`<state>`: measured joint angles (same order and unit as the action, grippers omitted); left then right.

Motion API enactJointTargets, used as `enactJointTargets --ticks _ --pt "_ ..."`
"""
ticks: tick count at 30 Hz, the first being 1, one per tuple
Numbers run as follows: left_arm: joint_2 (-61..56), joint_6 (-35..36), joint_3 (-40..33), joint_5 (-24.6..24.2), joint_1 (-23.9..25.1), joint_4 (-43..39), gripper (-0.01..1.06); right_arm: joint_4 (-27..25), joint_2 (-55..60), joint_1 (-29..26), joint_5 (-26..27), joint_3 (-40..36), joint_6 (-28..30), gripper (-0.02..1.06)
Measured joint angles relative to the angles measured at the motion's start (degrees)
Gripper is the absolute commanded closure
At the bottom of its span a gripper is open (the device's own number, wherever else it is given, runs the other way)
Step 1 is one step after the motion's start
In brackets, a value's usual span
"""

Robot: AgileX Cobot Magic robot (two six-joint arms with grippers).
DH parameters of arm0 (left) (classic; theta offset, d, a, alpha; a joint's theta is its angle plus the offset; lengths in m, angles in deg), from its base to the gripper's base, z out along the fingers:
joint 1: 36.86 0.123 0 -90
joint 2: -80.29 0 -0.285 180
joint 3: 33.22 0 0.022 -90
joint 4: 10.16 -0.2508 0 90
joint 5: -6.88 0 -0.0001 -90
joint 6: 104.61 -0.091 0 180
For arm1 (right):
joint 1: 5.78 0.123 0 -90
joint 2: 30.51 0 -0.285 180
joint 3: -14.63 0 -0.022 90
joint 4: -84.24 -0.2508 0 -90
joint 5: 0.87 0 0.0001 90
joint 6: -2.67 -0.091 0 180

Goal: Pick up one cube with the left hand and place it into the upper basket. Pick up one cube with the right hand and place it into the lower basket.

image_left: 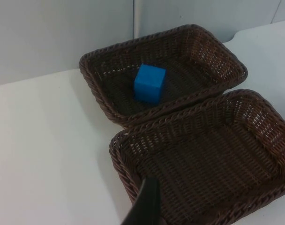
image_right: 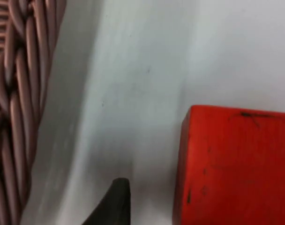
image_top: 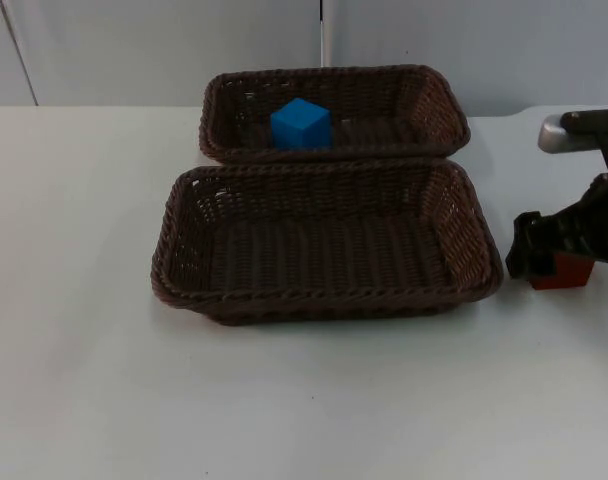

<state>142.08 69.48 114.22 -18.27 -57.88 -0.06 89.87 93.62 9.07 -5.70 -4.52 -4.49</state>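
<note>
Red cube (image_top: 564, 271) on table, right gripper (image_top: 540, 262) low over it, fingers' state unclear.

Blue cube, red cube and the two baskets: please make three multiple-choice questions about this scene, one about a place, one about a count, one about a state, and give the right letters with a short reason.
1. Where is the blue cube?
A. In the upper basket
B. In the lower basket
C. On the table

2. How many cubes lie inside the lower basket?
A. Two
B. One
C. None

3. What is the state of the red cube?
A. Lifted over a basket
B. Standing on the table at the right claw
C. Lying in the upper basket

Answers:
1 A: the blue cube sits on the upper basket floor.
2 C: the lower basket holds only bare weave.
3 B: the red cube rests on the table, with the right claw down around it, beside the lower basket.
</note>
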Motion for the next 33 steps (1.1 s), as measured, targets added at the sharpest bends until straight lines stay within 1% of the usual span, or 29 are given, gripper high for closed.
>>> enactJointTargets --ticks 4,6,7,8,11,12,13,14,15,16,17,18,19,22,23,24,27,28,32,33 --pt "0.00 0.00 0.00 0.00 0.00 0.00 0.25 0.00 0.00 0.00 0.00 0.00 0.00 0.00" --pt "0.00 0.00 0.00 0.00 0.00 0.00 0.25 0.00 0.00 0.00 -0.22 0.00 0.00 0.07" --pt "0.00 0.00 0.00 0.00 0.00 0.00 0.25 0.00 0.00 0.00 -0.22 0.00 0.00 0.13" --pt "0.00 0.00 0.00 0.00 0.00 0.00 0.25 0.00 0.00 0.00 -0.33 0.00 0.00 0.13" --pt "0.00 0.00 0.00 0.00 0.00 0.00 0.25 0.00 0.00 0.00 -0.65 0.00 0.00 0.43" --pt "0.00 0.00 0.00 0.00 0.00 0.00 0.25 0.00 0.00 0.00 -0.65 0.00 0.00 0.56" --pt "0.00 0.00 0.00 0.00 0.00 0.00 0.25 0.00 0.00 0.00 -0.68 0.00 0.00 0.56" --pt "0.00 0.00 0.00 0.00 0.00 0.00 0.25 0.00 0.00 0.00 -0.68 0.00 0.00 0.66" --pt "0.00 0.00 0.00 0.00 0.00 0.00 0.25 0.00 0.00 0.00 -0.68 0.00 0.00 0.83" --pt "0.00 0.00 0.00 0.00 0.00 0.00 0.25 0.00 0.00 0.00 -0.86 0.00 0.00 0.94" --pt "0.00 0.00 0.00 0.00 0.00 0.00 0.25 0.00 0.00 0.00 -0.86 0.00 0.00 1.02" --pt "0.00 0.00 0.00 0.00 0.00 0.00 0.25 0.00 0.00 0.00 -0.94 0.00 0.00 1.02" --pt "0.00 0.00 0.00 0.00 0.00 0.00 0.25 0.00 -0.14 0.00 -1.49 0.00 0.00 1.05" --pt "0.00 0.00 0.00 0.00 0.00 0.00 0.25 0.40 -2.46 0.00 -4.98 0.00 0.00 1.05" --pt "0.00 0.00 0.00 0.00 0.00 0.00 0.25 0.40 -2.46 0.00 -4.98 0.00 0.00 1.05" --pt "0.00 0.00 0.00 0.00 0.00 0.00 0.25 0.86 -3.59 0.00 -6.30 0.00 0.00 1.05" --pt "0.00 0.00 0.00 0.00 0.00 0.00 0.25 2.28 -9.20 0.00 -9.67 0.00 0.00 1.05" --pt "0.00 0.00 0.00 0.00 0.00 0.00 0.25 2.28 -9.20 0.00 -9.67 0.00 0.00 1.05" --pt "0.00 0.00 0.00 0.00 0.00 0.00 0.25 2.88 -18.07 0.00 -15.10 0.00 0.00 1.05" --pt "0.00 0.00 0.00 0.00 0.00 0.00 0.25 2.88 -18.07 0.00 -15.10 0.00 0.00 1.05"
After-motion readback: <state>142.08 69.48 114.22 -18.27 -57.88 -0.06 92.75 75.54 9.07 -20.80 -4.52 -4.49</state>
